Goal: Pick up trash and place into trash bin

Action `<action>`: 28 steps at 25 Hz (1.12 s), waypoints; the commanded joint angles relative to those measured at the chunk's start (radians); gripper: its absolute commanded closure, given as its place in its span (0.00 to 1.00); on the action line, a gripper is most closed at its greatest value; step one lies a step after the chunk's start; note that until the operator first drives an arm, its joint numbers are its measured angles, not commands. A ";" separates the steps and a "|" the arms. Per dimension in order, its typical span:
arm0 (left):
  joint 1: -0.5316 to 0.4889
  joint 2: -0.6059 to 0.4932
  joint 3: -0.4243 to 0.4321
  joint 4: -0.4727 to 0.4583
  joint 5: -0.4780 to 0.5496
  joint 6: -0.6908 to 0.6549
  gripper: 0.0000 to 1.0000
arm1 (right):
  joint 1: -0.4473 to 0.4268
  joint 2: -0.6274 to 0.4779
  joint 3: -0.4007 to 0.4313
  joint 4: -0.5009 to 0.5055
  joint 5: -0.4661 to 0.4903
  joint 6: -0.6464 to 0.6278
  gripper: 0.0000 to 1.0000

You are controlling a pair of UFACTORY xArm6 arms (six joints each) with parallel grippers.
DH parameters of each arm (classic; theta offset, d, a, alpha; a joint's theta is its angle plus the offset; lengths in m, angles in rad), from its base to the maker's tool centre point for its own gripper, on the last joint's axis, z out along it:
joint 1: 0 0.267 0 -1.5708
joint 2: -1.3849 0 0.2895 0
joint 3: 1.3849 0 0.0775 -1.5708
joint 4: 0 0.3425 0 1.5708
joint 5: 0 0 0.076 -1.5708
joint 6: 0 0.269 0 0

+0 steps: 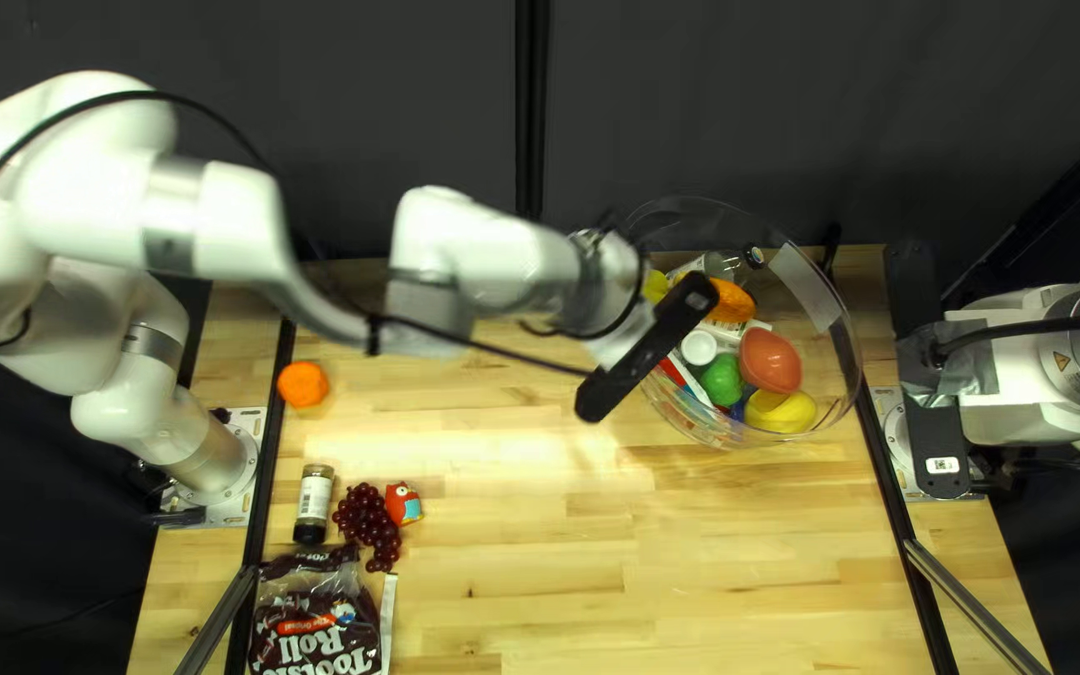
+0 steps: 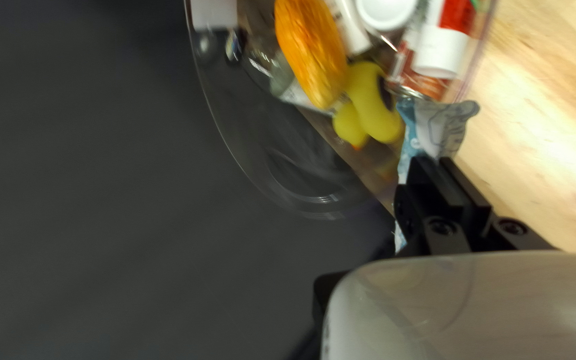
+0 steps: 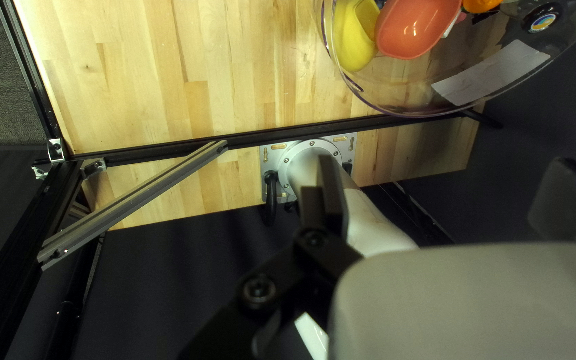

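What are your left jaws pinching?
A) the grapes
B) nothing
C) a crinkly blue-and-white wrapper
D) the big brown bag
C: the left wrist view shows the crinkly blue-and-white wrapper poking out from between my left jaws.

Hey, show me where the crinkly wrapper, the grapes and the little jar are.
Wrapper point(image 2: 440, 125): left wrist view, on its pale, crumpled end.
Grapes point(image 1: 369, 523): top left view, on the middle of the bunch.
Jar point(image 1: 314, 499): top left view, on its white label.
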 commanded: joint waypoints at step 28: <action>-0.150 -0.075 -0.086 -0.162 0.527 -0.058 0.00 | 0.000 0.000 0.000 0.000 0.000 0.000 0.00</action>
